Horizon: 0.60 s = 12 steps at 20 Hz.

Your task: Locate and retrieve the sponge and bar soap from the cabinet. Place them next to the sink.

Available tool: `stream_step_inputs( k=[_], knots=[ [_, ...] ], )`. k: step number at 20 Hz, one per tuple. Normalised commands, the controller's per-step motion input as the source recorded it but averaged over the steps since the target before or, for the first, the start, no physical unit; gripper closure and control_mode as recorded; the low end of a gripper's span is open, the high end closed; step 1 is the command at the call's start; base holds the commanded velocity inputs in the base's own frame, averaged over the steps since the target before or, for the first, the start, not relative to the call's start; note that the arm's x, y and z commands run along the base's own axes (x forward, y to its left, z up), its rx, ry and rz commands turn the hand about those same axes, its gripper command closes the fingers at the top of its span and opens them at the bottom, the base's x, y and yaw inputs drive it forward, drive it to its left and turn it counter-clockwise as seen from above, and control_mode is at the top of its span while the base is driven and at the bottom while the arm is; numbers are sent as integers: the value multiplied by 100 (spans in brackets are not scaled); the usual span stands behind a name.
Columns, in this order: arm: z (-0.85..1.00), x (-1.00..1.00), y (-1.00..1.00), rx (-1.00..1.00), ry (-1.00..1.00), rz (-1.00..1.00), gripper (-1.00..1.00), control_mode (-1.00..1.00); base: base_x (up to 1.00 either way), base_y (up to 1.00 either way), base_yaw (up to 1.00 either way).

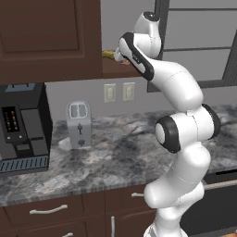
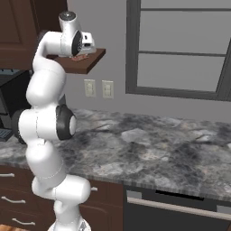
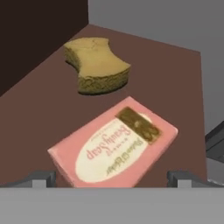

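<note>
The desk (image 1: 115, 157) was a dark mottled grey stone top over reddish-brown drawers (image 1: 48, 210) with silver handles. Taking the toaster (image 1: 78, 124) as the landmark: it stood upright on the desk against the grey wall, a black coffee machine (image 1: 22, 127) sat just to its left, and a pair of pale wall outlets (image 1: 119, 92) hung on the wall above and to its right. A dark-framed window (image 2: 180, 49) filled the wall further right of the toaster. Above the toaster hung the cabinet (image 1: 46, 39), dark reddish-brown with a recessed panel door, and its flat shelf board (image 2: 88, 61) jutted out to the right of the door.

On that shelf lay the bar soap (image 3: 114, 144), a flat pink rectangular packet with a pale oval label in script and a brown patch at one end. Just beyond it in the hand view, apart from it, lay the sponge (image 3: 97, 64), dull yellow-olive, thick, with pinched-in sides.

The gripper (image 3: 113, 178) hovered at the shelf, above and right of the toaster, its jaws spread wide on either side of the soap's near end and holding nothing.
</note>
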Motion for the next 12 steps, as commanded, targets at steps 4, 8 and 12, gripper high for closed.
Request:
stream_step_inputs(
  k=[4,8,12],
  knots=[
    [-4,26,1,0,0,0,-100,-100,0,0,0],
    [-5,16,0,-1,0,0,-100,-100,0,0,0],
    [-3,3,3,0,0,0,100,-100,0,0,0]
  ],
)
